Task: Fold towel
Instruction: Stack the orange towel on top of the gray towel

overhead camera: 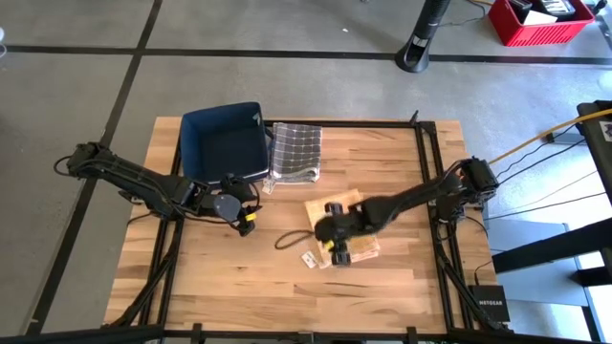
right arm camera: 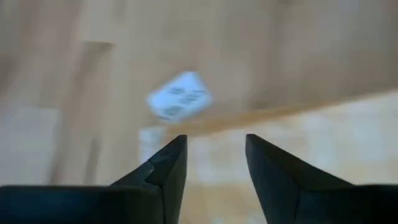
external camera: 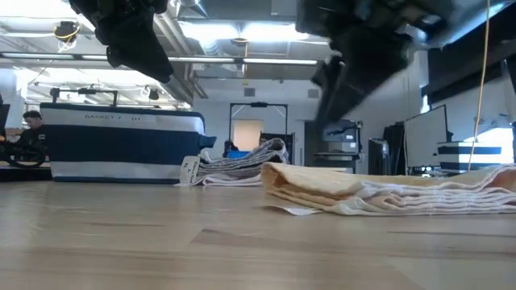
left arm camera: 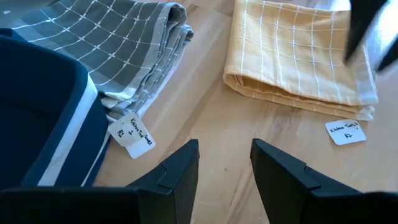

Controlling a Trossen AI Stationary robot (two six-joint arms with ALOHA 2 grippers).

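A yellow checked towel (overhead camera: 342, 229) lies folded flat on the wooden table right of centre, with a white tag (right arm camera: 179, 95) on the wood at its near edge. My right gripper (overhead camera: 330, 250) hangs open above that near edge, pointing down, clear of the cloth (right arm camera: 323, 134). My left gripper (left arm camera: 224, 146) waits open to the left, above the table beside the blue basket (overhead camera: 225, 141), with nothing between its fingers. A grey checked towel (overhead camera: 296, 151) lies folded against the basket's right side. In the low view the yellow towel (external camera: 363, 193) rests in flat layers.
The blue basket (left arm camera: 43, 106) stands at the table's far left, the grey towel's tag (left arm camera: 132, 135) beside it. A dark cord loop (overhead camera: 287, 239) hangs from my right arm. Bare wood (overhead camera: 268, 287) runs along the near side. A red crate (overhead camera: 540, 19) sits on the floor beyond.
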